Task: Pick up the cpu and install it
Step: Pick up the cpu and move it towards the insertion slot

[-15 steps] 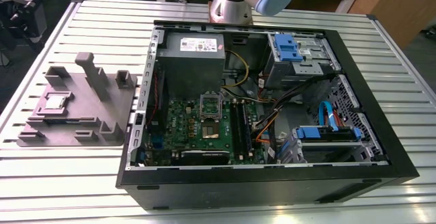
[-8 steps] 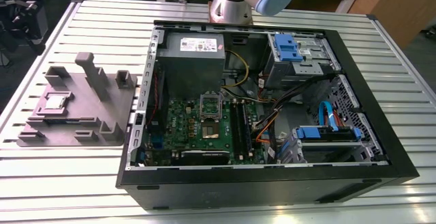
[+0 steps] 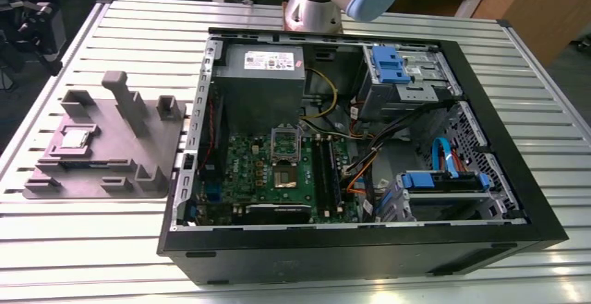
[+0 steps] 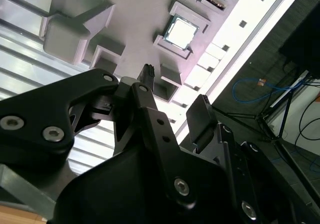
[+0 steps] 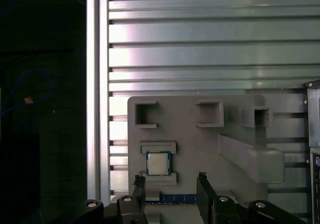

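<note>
One small cpu (image 5: 157, 164), likely light, stiff and fragile, lies flat in the grey tray (image 5: 195, 139), best pinched by opposite edges, facing the claw (image 5: 170, 180), part open and empty.

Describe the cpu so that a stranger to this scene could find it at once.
Start at the open computer case; to the exterior view's left of it lies a grey tray with upright posts. In a square seat of that tray sits the cpu, the only flat, shiny silver square among dull grey blocks.
</note>
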Motion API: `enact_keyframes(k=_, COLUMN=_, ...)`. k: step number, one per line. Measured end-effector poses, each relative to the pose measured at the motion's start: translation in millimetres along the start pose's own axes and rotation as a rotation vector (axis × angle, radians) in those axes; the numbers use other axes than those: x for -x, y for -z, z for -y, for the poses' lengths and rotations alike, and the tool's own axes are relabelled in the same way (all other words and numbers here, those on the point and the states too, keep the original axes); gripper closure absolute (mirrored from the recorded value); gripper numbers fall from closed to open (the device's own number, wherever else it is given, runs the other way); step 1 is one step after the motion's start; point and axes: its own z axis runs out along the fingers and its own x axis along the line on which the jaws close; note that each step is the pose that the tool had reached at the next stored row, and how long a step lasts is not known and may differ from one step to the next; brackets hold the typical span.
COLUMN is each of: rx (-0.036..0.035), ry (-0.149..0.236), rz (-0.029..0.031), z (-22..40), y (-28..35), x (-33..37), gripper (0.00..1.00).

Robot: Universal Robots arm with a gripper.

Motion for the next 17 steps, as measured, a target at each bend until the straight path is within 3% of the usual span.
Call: enact_keyframes(k=17, rx=0.0001, ry=0.000, rz=0.0001, z=0.2, y=-5.2, x=0.1, gripper=0.47)
